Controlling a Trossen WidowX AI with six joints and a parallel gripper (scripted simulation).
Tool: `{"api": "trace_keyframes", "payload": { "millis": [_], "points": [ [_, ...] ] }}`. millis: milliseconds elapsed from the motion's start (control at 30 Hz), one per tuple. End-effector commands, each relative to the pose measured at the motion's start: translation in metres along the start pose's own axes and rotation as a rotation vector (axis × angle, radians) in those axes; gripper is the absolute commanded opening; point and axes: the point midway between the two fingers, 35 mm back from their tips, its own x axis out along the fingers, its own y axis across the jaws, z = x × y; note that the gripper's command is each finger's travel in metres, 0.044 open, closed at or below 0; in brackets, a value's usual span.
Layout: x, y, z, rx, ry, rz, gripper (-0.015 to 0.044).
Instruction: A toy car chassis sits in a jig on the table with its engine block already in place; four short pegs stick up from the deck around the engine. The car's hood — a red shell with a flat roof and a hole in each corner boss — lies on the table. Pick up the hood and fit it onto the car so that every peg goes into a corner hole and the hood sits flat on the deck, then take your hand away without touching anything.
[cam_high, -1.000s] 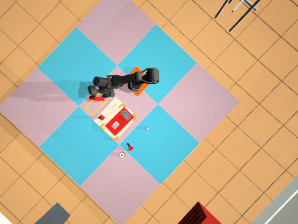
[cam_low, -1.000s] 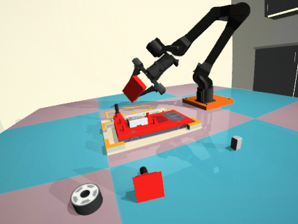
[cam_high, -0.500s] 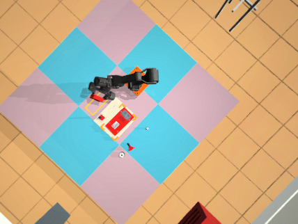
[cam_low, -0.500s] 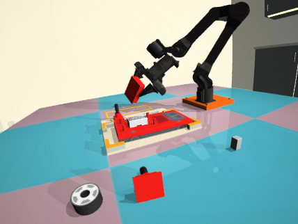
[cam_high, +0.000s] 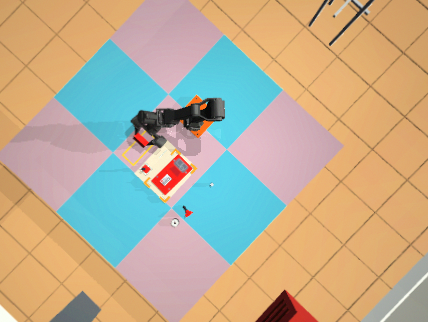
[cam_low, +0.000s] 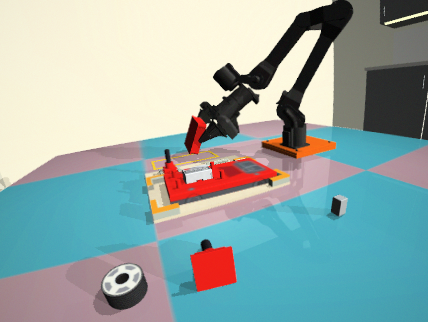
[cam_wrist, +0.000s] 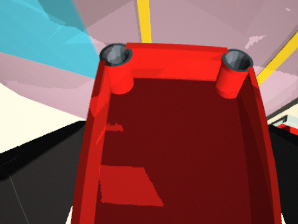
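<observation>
Hood (cam_high: 141, 139) (cam_low: 195, 135) (cam_wrist: 175, 145) btwn gripper (cam_high: 149, 141) (cam_low: 206, 135) fingers, tilted.

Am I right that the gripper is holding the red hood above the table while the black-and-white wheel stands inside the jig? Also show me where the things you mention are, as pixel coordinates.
Not quite: the wheel (cam_high: 175, 223) (cam_low: 124, 286) lies outside the jig (cam_high: 140, 176) (cam_low: 162, 216), as the exterior view shows. The gripper (cam_high: 149, 141) (cam_low: 204, 137) does hold the red hood (cam_high: 141, 139) (cam_low: 195, 135) (cam_wrist: 170, 130) above the table.
</observation>
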Motion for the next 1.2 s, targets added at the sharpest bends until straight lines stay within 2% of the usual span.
{"api": "trace_keyframes", "payload": {
  "millis": [0, 267, 567, 1100, 1167],
  "points": [
    [0.003, -0.004, 0.009, 0.123, 0.001, -0.003, 0.0000],
    [0.007, -0.013, 0.032, 0.343, 0.000, -0.003, 0.0000],
    [0.006, -0.005, 0.021, 0.298, 0.029, 0.011, 0.0000],
    [0.006, -0.005, 0.021, 0.308, 0.035, 0.012, 0.0420],
    [0.006, -0.005, 0.021, 0.308, 0.035, 0.012, 0.0440]
  ]
}}
